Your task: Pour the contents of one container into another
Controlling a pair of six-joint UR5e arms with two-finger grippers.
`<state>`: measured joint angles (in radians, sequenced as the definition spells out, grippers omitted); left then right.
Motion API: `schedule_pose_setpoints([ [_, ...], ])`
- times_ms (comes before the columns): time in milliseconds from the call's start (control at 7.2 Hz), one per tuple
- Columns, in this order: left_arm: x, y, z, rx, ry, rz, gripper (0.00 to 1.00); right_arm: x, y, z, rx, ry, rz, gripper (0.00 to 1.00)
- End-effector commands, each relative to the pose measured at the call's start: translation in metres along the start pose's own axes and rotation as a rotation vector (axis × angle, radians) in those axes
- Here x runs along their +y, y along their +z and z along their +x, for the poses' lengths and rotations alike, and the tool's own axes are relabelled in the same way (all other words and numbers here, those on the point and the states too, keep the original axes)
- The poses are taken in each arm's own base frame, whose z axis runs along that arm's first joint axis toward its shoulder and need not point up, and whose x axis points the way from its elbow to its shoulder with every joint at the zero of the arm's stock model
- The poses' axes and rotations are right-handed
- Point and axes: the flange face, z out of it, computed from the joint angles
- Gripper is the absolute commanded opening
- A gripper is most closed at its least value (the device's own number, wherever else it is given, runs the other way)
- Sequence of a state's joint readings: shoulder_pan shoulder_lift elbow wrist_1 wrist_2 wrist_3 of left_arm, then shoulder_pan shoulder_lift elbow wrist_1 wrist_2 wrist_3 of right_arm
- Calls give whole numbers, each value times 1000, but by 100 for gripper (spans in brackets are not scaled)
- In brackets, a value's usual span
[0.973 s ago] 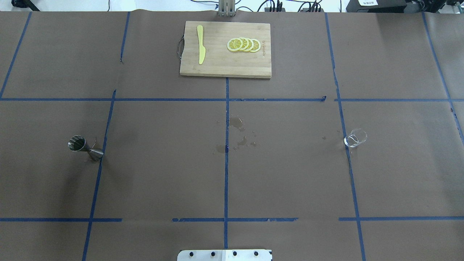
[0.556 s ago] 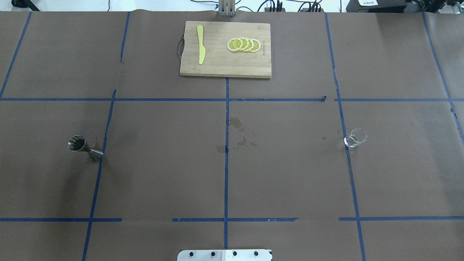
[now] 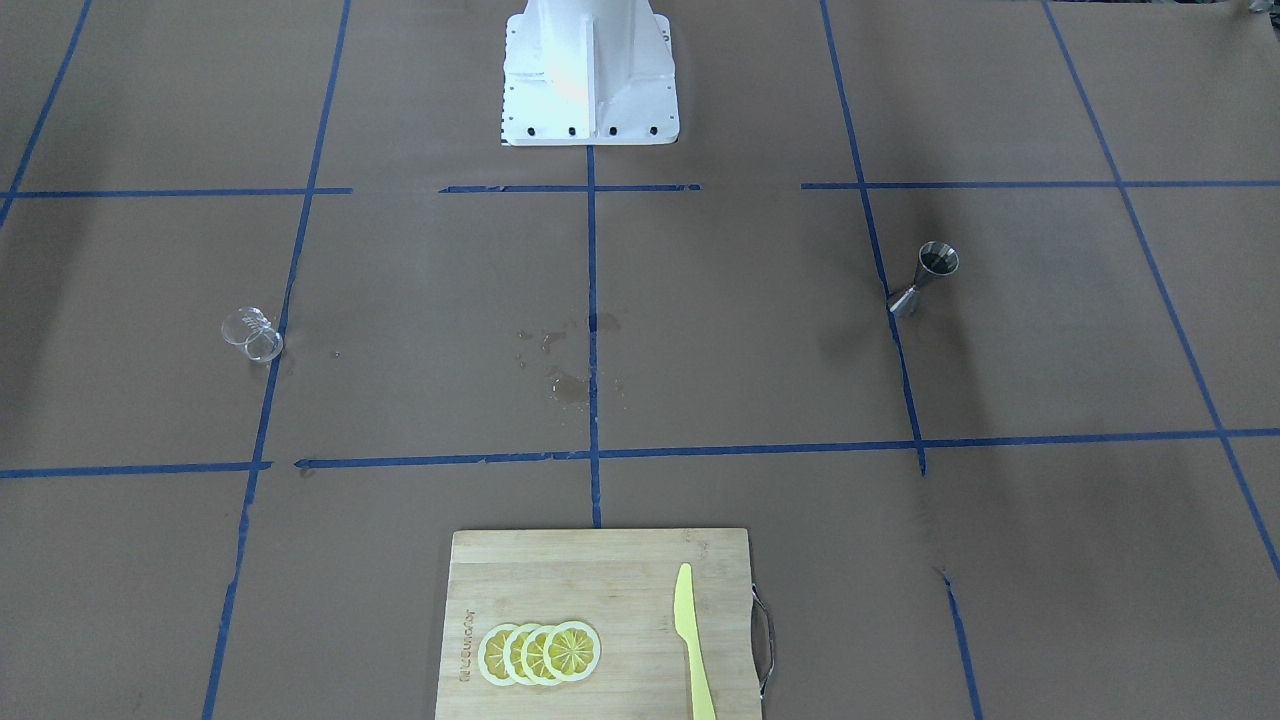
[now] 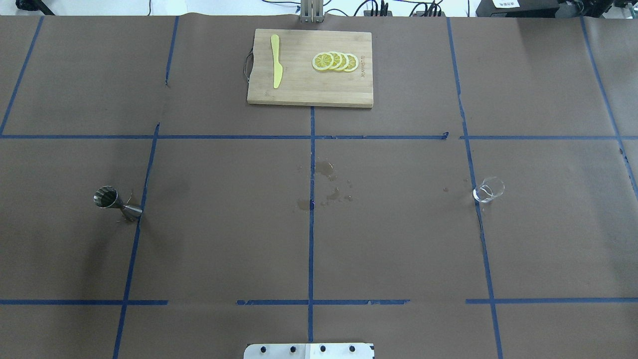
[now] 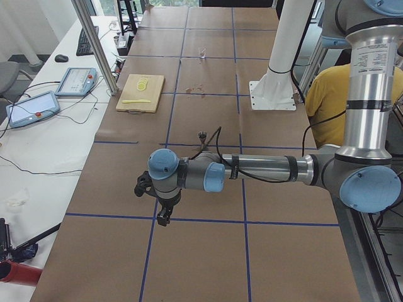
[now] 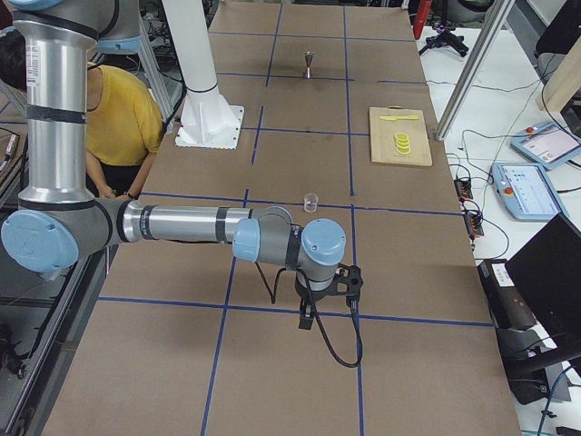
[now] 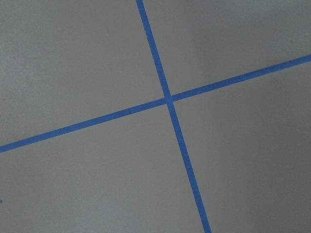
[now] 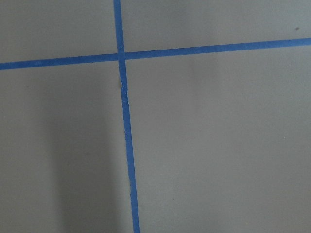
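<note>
Front view: glass cup [image 3: 252, 335] and jigger [image 3: 925, 278] stand upright, well apart, 1 per arm's side, I judge for separate pickups. Left-end view: left gripper [image 5: 162, 214] points down over brown paper [image 5: 201, 251], short of the jigger. Right-end view: right gripper [image 6: 309, 318] likewise, short of the glass cup. Finger spread, I cannot tell.

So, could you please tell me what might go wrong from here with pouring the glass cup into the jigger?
1. The jigger stands on a narrow foot and has a small mouth, so a nudge might tip it or the pour might miss.
2. The glass cup sits far across from it, so the long carry could slosh. Wet spots already lie between them.
</note>
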<state>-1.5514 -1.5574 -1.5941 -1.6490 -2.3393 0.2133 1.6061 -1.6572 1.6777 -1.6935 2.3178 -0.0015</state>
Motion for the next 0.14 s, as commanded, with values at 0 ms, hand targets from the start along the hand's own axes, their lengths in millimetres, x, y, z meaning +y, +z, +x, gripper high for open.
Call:
schedule_pose_setpoints([
  [0, -1, -2, 2, -2, 4, 3, 100, 0, 1, 0, 0, -1, -1, 100],
])
